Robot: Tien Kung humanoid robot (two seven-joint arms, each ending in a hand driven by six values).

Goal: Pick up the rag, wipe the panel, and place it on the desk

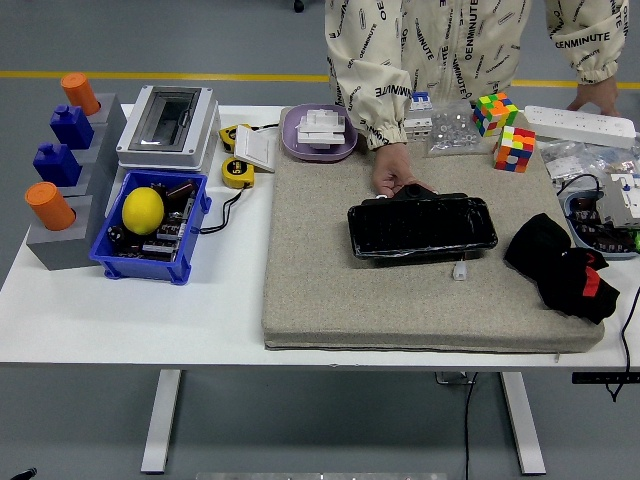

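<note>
- The crumpled black rag with a red patch [563, 265] lies on the right end of the grey fabric mat [330, 290], near the mat's near-right corner, with nothing holding it.
- The glossy black rectangular panel [421, 227] lies flat near the middle of the mat, left of the rag and apart from it.
- A person in a cream printed jacket stands at the far side of the white desk [120, 310]; one hand [397, 172] rests on the panel's far edge, the other hand [596, 98] on the white power strip [580, 124] at the far right.
- Only a dark fingertip of the left robot hand is in view, at the bottom-left edge, and the right hand is out of view, so their state cannot be told.
- Left of the mat sits a blue plastic bin [150, 228] holding a yellow lemon [143, 210].
- Two multicoloured puzzle cubes [505, 128] stand on the far right of the mat.
</note>
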